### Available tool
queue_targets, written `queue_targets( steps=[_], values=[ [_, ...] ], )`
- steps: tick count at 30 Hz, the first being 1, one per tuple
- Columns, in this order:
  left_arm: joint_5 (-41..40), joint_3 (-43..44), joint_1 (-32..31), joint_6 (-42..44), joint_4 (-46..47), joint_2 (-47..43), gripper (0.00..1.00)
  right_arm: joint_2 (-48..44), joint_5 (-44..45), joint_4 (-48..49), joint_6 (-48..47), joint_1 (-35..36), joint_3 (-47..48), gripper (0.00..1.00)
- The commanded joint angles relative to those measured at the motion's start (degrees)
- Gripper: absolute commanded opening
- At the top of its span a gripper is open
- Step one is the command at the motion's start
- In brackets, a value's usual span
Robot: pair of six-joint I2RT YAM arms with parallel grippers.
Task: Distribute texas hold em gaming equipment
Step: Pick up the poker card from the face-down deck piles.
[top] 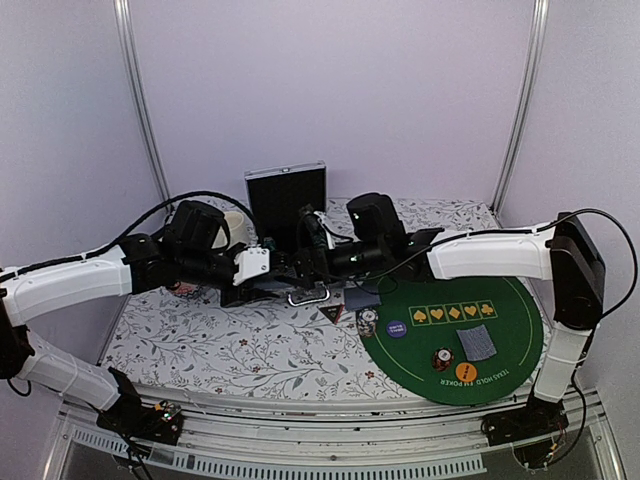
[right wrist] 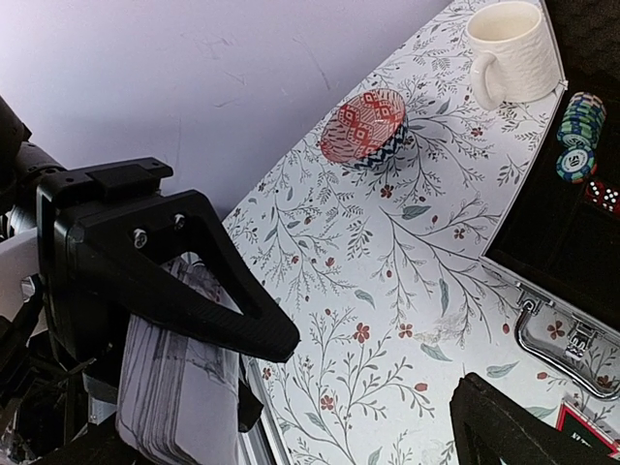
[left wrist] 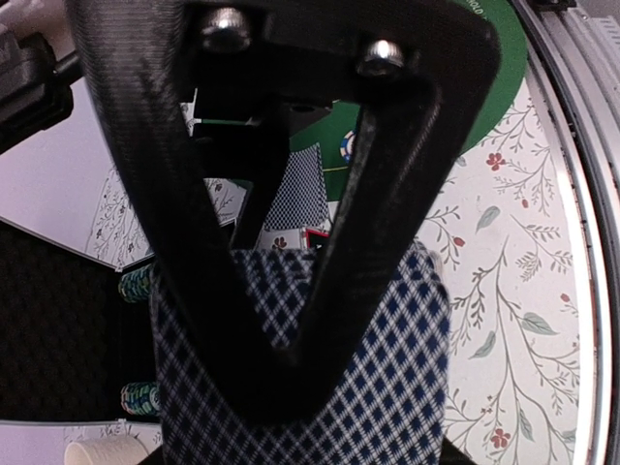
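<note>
My left gripper (top: 278, 272) (left wrist: 286, 383) is shut on a deck of blue-diamond-backed cards (left wrist: 407, 368), held above the open case. The deck shows edge-on in the right wrist view (right wrist: 170, 387). My right gripper (top: 312, 262) (right wrist: 373, 378) is open and empty, right beside the deck. On the green poker mat (top: 505, 300) lie a face-down card (top: 476, 344), a chip stack (top: 441, 358), an orange disc (top: 466, 372) and a purple disc (top: 396, 327). Another chip stack (top: 368, 318), a dark triangular marker (top: 330, 313) and a card (top: 362, 297) sit at the mat's left edge.
A black case (top: 287, 200) stands open at the back, with chip stacks (right wrist: 579, 131) and dice (right wrist: 605, 199) inside and a metal latch (right wrist: 567, 339) in front. A cream mug (right wrist: 509, 44) and a red patterned bowl (right wrist: 366, 126) stand on the floral cloth to its left.
</note>
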Motion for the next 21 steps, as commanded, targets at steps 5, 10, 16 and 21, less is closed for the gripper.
queue_targets(
  steps=[5,10,16,21],
  values=[
    [-0.24,-0.19,-0.74,0.84,1.84,-1.07,0.46,0.92,-0.32,-1.61,-1.03,0.27,2.65,0.99],
    [-0.02,-0.04,-0.77,0.74,1.84,-1.33,0.46,0.72,-0.61,-1.65,-0.5,0.37,2.79,0.99],
    [-0.27,-0.35,-0.76,1.14,1.91,-1.63,0.46,0.69,-0.26,-2.76,-1.27,0.32,3.82,0.99],
    [-0.34,-0.39,-0.8,1.16,1.91,-1.76,0.45,0.64,0.29,-3.74,-2.07,0.37,4.29,0.99]
  ],
)
